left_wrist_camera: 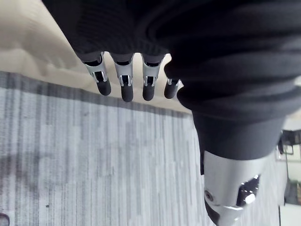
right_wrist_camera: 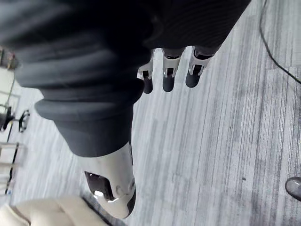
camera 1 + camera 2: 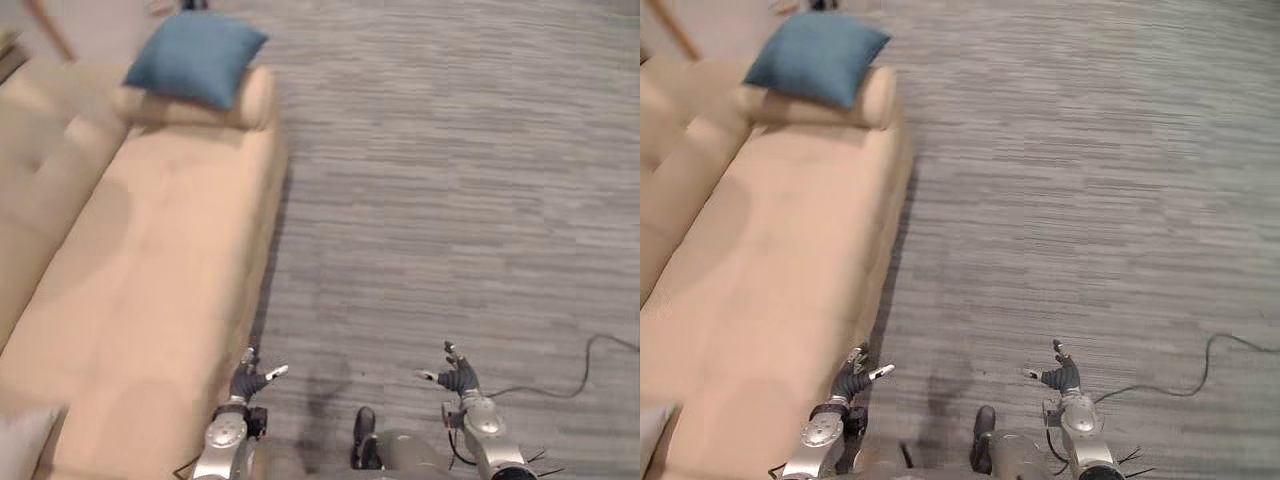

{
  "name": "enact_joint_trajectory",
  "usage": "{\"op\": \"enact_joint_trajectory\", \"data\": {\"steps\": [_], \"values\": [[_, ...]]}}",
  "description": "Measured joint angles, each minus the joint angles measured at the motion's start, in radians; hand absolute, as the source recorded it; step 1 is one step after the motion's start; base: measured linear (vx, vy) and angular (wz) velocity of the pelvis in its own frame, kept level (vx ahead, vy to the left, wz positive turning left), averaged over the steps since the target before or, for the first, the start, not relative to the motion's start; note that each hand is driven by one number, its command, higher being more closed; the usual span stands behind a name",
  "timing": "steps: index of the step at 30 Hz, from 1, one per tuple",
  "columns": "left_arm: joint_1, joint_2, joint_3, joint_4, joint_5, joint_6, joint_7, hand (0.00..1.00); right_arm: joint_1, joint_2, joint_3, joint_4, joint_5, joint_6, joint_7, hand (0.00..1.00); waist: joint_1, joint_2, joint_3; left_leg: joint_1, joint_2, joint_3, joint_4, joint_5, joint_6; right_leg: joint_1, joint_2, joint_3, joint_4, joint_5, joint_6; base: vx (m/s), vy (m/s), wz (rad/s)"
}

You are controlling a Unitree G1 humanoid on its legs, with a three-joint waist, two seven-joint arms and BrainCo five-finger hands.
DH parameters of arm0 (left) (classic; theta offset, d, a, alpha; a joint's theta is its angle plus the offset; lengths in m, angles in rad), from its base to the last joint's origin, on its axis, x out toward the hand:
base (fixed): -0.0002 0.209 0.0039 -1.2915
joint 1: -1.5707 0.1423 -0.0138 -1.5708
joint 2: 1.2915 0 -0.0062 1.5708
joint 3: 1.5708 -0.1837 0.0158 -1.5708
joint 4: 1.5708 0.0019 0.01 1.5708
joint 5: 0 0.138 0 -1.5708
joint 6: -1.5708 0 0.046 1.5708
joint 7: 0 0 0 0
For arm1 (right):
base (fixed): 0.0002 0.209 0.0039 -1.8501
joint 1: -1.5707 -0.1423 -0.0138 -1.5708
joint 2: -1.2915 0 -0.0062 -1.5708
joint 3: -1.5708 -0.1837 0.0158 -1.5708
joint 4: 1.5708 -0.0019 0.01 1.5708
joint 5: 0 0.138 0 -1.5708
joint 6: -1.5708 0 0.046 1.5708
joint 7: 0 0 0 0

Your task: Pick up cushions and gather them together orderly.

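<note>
A long beige sofa (image 3: 150, 260) lies along the left side. Grey striped carpet (image 3: 450, 200) covers the floor right beside it.

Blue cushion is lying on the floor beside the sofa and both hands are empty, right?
Not quite. The blue cushion is not on the floor: it rests on the rolled arm at the far end of the sofa, as the left eye view shows. The left hand and the right hand are indeed empty.

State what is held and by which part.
Nothing: left robot hand and right robot hand are both open, empty; blue cushion lies on the sofa.
</note>
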Motion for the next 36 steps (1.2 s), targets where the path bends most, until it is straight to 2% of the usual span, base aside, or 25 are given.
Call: {"op": "enact_joint_trajectory", "data": {"steps": [3, 4, 5, 6, 7, 9, 10, 11, 12, 14, 15, 16, 19, 20, 22, 24, 25, 26, 27, 28, 29, 31, 33, 34, 36], "values": [[0.035, 0.002, -0.007, -0.033, -0.019, 0.000, 0.006, 0.00, -0.021, -0.014, 0.021, 0.023, -0.001, -0.001, -0.002, 0.00, 0.032, 0.003, 0.009, -0.124, -0.101, -0.073, -0.259, 0.010, -0.015, 0.078, -0.051, 0.060, -0.048, -0.026, 0.045, 0.32, 0.244, -0.94], [0.042, -0.002, -0.007, -0.046, -0.020, 0.000, 0.009, 0.00, -0.026, -0.014, 0.019, 0.036, -0.001, -0.002, -0.002, 0.00, 0.057, 0.017, 0.004, -0.136, -0.132, -0.087, -0.503, 0.048, -0.065, 0.109, -0.071, 0.068, -0.077, -0.037, 0.063, 0.38, 0.302, -0.66], [0.043, 0.000, -0.007, -0.054, -0.020, -0.002, 0.013, 0.00, -0.025, -0.012, 0.018, 0.041, -0.001, -0.002, -0.002, 0.00, 0.073, 0.037, 0.002, -0.138, -0.128, -0.085, -0.638, 0.121, -0.064, 0.140, -0.067, 0.070, -0.102, -0.050, 0.088, 0.42, 0.316, -0.66], [0.044, 0.001, -0.006, -0.052, -0.020, -0.001, 0.016, 0.00, -0.026, -0.006, 0.021, 0.048, 0.000, 0.000, -0.002, 0.00, 0.082, 0.035, -0.002, -0.127, -0.130, -0.081, -0.642, 0.176, -0.026, 0.154, -0.065, 0.079, -0.108, -0.058, 0.106, 0.66, 0.373, -0.15], [0.037, 0.006, -0.002, -0.056, -0.019, -0.001, 0.023, 0.00, -0.030, 0.014, 0.023, 0.049, 0.000, 0.000, -0.002, 0.00, 0.084, -0.008, -0.020, -0.130, -0.191, -0.073, -0.642, 0.145, 0.039, 0.167, -0.117, 0.086, -0.110, -0.080, 0.131, 0.73, 0.345, 0.23], [0.018, -0.001, 0.001, -0.059, -0.018, 0.001, 0.023, 0.00, -0.047, 0.002, 0.011, 0.067, -0.001, 0.000, -0.002, 0.00, 0.076, -0.029, -0.024, -0.149, -0.227, -0.071, -0.580, 0.088, 0.107, 0.138, -0.159, 0.089, -0.014, -0.112, 0.193, 0.61, 0.284, 0.39], [0.021, -0.011, -0.009, -0.058, -0.018, 0.004, 0.022, 0.00, -0.060, 0.004, -0.010, 0.082, -0.003, 0.003, -0.002, 0.00, 0.078, -0.030, -0.024, -0.119, -0.242, -0.061, -0.545, 0.049, 0.129, 0.096, -0.182, 0.110, 0.172, -0.133, 0.234, 0.45, 0.247, 0.20], [0.026, -0.011, -0.016, -0.057, -0.018, 0.005, 0.022, 0.00, -0.063, 0.013, -0.021, 0.085, -0.006, 0.005, -0.002, 0.00, 0.075, -0.033, -0.022, -0.064, -0.256, -0.058, -0.540, 0.014, 0.136, 0.047, -0.198, 0.145, 0.367, -0.109, 0.327, 0.69, 0.354, 0.18], [0.032, -0.004, -0.026, -0.058, -0.019, 0.010, 0.021, 0.00, -0.059, 0.024, -0.026, 0.086, -0.007, 0.007, -0.002, 0.00, 0.073, -0.035, -0.021, 0.010, -0.271, -0.070, -0.553, -0.032, 0.144, -0.007, -0.208, 0.168, 0.568, -0.045, 0.373, 0.58, 0.243, 0.18], [0.032, 0.016, -0.043, -0.058, -0.019, 0.016, 0.022, 0.00, -0.044, 0.037, -0.029, 0.086, -0.009, 0.011, -0.002, 0.00, 0.068, -0.048, -0.017, 0.130, -0.300, -0.088, -0.587, -0.054, 0.150, -0.068, -0.251, 0.120, 0.803, -0.072, 0.316, 0.57, 0.163, 0.34], [0.032, 0.023, -0.051, -0.059, -0.019, 0.015, 0.023, 0.00, -0.028, 0.040, -0.029, 0.086, -0.011, 0.015, -0.001, 0.00, 0.057, -0.046, -0.025, 0.208, -0.305, -0.104, -0.635, -0.057, 0.150, -0.112, -0.279, 0.043, 0.854, -0.112, 0.244, 0.53, 0.072, 0.50], [0.029, 0.023, -0.051, -0.059, -0.020, 0.015, 0.027, 0.00, -0.026, 0.041, -0.030, 0.086, -0.017, 0.014, -0.001, 0.00, 0.041, -0.036, -0.034, 0.264, -0.305, -0.133, -0.692, -0.065, 0.151, -0.184, -0.288, -0.039, 0.816, -0.138, 0.201, 0.55, 0.059, 0.47], [0.000, 0.039, -0.053, -0.056, -0.020, 0.016, 0.025, 0.00, -0.029, 0.040, -0.045, 0.087, -0.017, 0.017, 0.000, 0.00, 0.018, -0.036, -0.032, 0.351, -0.290, -0.196, -0.779, -0.072, 0.140, -0.318, -0.254, -0.103, 0.551, -0.148, 0.178, 0.68, -0.017, 0.55], [-0.012, 0.036, -0.055, -0.050, -0.020, 0.017, 0.025, 0.00, -0.024, 0.033, -0.060, 0.092, -0.017, 0.018, 0.000, 0.00, -0.002, -0.015, -0.020, 0.408, -0.255, -0.223, -0.804, -0.083, 0.118, -0.330, -0.195, -0.082, 0.287, -0.061, 0.182, 0.49, -0.045, 0.69], [-0.018, 0.039, -0.054, -0.050, -0.017, 0.016, 0.025, 0.00, -0.019, 0.033, -0.061, 0.107, -0.016, 0.022, 0.000, 0.00, -0.011, -0.029, -0.014, 0.464, -0.247, -0.256, -0.811, -0.100, 0.079, -0.338, -0.157, -0.018, -0.014, 0.094, 0.204, 0.67, -0.117, 0.74], [-0.020, 0.052, -0.051, -0.036, -0.017, 0.016, 0.028, 0.00, -0.001, 0.034, -0.061, 0.109, -0.016, 0.028, 0.000, 0.00, -0.022, -0.059, -0.017, 0.537, -0.241, -0.323, -0.769, -0.146, 0.011, -0.352, -0.158, 0.047, -0.062, 0.212, 0.172, 0.85, -0.265, 0.95], [-0.025, 0.038, -0.052, -0.011, -0.017, 0.017, 0.029, 0.00, 0.003, 0.027, -0.064, 0.115, -0.017, 0.034, 0.000, 0.00, -0.034, -0.036, -0.029, 0.533, -0.210, -0.353, -0.704, -0.150, 0.006, -0.347, -0.149, 0.028, -0.009, 0.314, 0.148, 0.99, -0.334, 0.78], [-0.026, 0.010, -0.051, 0.004, -0.017, 0.017, 0.029, 0.00, 0.001, 0.015, -0.074, 0.115, -0.016, 0.035, 0.001, 0.00, -0.029, 0.031, -0.042, 0.466, -0.150, -0.360, -0.524, -0.103, -0.061, -0.339, -0.108, -0.019, 0.066, 0.269, 0.110, 0.66, -0.211, 0.52], [-0.030, 0.003, -0.045, 0.007, -0.017, 0.018, 0.029, 0.00, -0.008, 0.015, -0.076, 0.115, -0.016, 0.035, 0.001, 0.00, -0.029, 0.041, -0.040, 0.421, -0.139, -0.353, -0.437, -0.045, -0.090, -0.327, -0.100, -0.029, 0.085, 0.240, 0.107, 0.92, -0.318, 0.15], [-0.029, -0.013, -0.029, 0.009, -0.017, 0.021, 0.032, 0.00, -0.021, 0.013, -0.062, 0.106, -0.012, 0.036, 0.002, 0.00, -0.022, 0.043, -0.030, 0.329, -0.132, -0.318, -0.235, 0.196, -0.103, -0.266, -0.083, -0.029, 0.071, 0.202, 0.096, 0.72, -0.250, -0.09], [-0.027, -0.027, -0.022, 0.009, -0.017, 0.023, 0.031, 0.00, -0.025, 0.010, -0.050, 0.092, 0.004, 0.029, -0.001, 0.00, -0.006, 0.051, -0.019, 0.240, -0.068, -0.238, -0.037, 0.256, -0.086, -0.154, -0.057, -0.025, 0.001, 0.189, 0.083, 0.85, -0.280, -0.12], [-0.046, -0.027, -0.021, 0.001, -0.017, 0.022, 0.028, 0.00, -0.027, 0.014, -0.053, 0.091, 0.012, 0.026, -0.003, 0.00, 0.005, 0.033, -0.002, 0.129, -0.012, -0.134, 0.126, 0.123, 0.018, -0.014, -0.055, -0.027, -0.071, 0.169, 0.067, 0.61, -0.108, 0.06], [-0.039, -0.026, -0.022, -0.026, -0.019, 0.018, 0.025, 0.00, -0.024, 0.015, -0.061, 0.088, 0.015, 0.018, -0.004, 0.00, 0.024, 0.009, 0.006, 0.024, -0.023, -0.089, 0.094, 0.044, 0.027, 0.085, -0.079, -0.028, -0.123, 0.157, 0.068, 0.53, -0.005, 0.07], [-0.032, -0.019, -0.021, -0.045, -0.020, 0.016, 0.024, 0.00, -0.026, 0.011, -0.071, 0.082, 0.015, 0.015, -0.006, 0.00, 0.027, -0.009, 0.007, -0.053, -0.051, -0.080, -0.017, 0.014, 0.025, 0.125, -0.108, -0.040, -0.143, 0.114, 0.104, 0.49, 0.094, 0.27], [-0.037, -0.033, -0.025, -0.052, -0.020, 0.017, 0.022, 0.00, -0.030, -0.008, -0.106, 0.082, 0.017, 0.015, -0.016, 0.00, 0.024, 0.022, 0.012, -0.112, -0.078, -0.085, -0.339, 0.026, 0.012, 0.172, -0.115, -0.072, -0.146, 0.065, 0.160, 0.48, 0.174, 0.34]]}}
